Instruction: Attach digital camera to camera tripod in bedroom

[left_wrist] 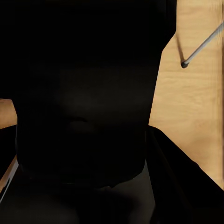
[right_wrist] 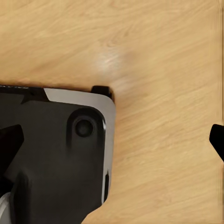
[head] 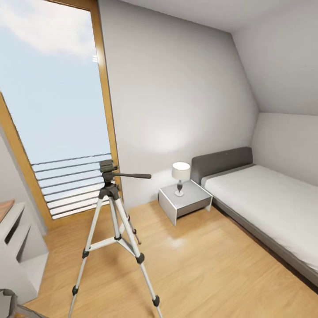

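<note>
I stand in the bedroom facing the camera tripod [head: 115, 229], upright on the wood floor [head: 198, 269] before the tall window [head: 57, 110], its black head [head: 108, 170] bare and the pan handle [head: 132, 176] pointing toward the nightstand [head: 185, 202]. The left wrist view is mostly a dark mass, so I cannot tell whether the left hand is apart or closed, nor where the digital camera is. Best practice, I judge: roll in squarely, stop short of the splayed legs, and approach the head from above.
</note>
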